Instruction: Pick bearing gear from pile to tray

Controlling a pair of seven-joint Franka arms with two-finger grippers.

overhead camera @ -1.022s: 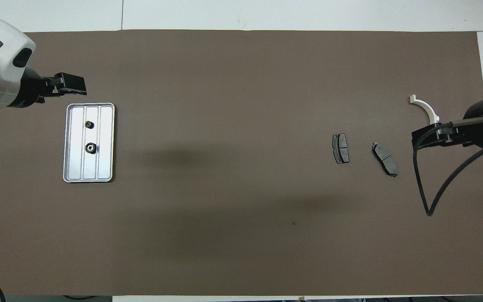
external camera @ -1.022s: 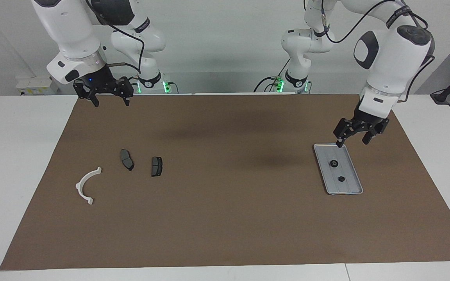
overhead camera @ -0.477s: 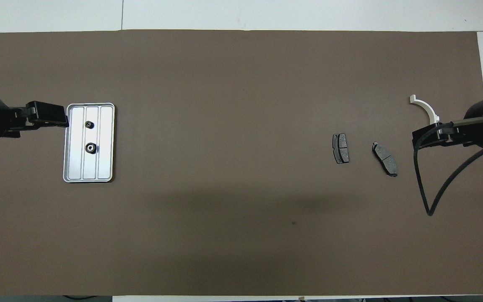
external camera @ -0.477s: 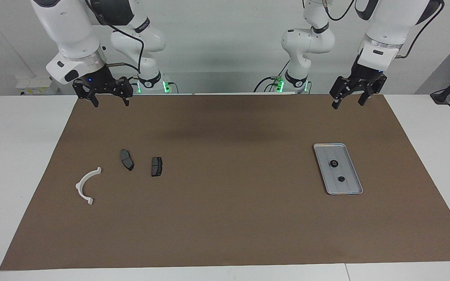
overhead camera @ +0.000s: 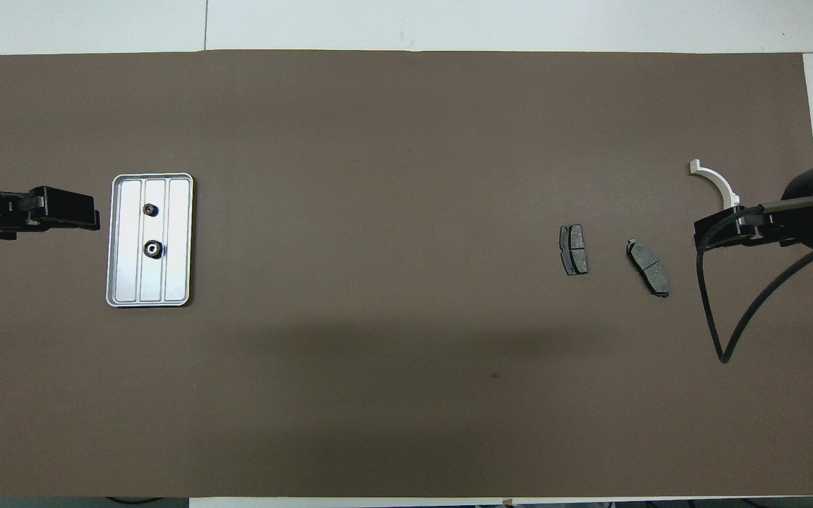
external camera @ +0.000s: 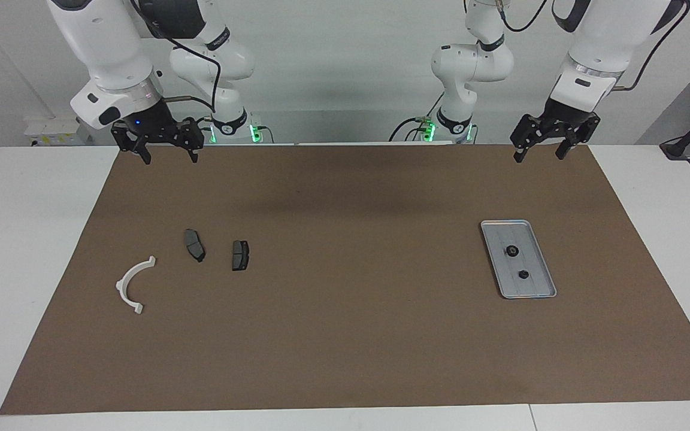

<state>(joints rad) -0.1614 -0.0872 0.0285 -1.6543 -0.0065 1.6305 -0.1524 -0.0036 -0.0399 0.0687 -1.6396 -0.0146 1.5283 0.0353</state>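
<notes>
Two small black gears (external camera: 516, 262) lie in the tray (external camera: 545, 293), lengthwise along it. The left gripper (external camera: 548, 151) hangs over the mat's edge, fingers spread and empty. The right gripper (external camera: 166, 151), also spread and empty, waits nearest the brake pads (external camera: 217, 249).

A robotics laboratory is shown: two white robot arms (external camera: 111, 54) (external camera: 596, 54) are mounted at the 12 o'clock edge of a white table (external camera: 27, 239), their bases lit by green indicator lights (external camera: 253, 131), with black cables (external camera: 614, 281) (overhead camera: 713, 303) trailed along them. A brown mat (external camera: 345, 335) is spread over the work surface. Plain pale walls (external camera: 345, 72) are seen at 12 o'clock, and a wall socket strip (external camera: 51, 129) at 10 o'clock.
</notes>
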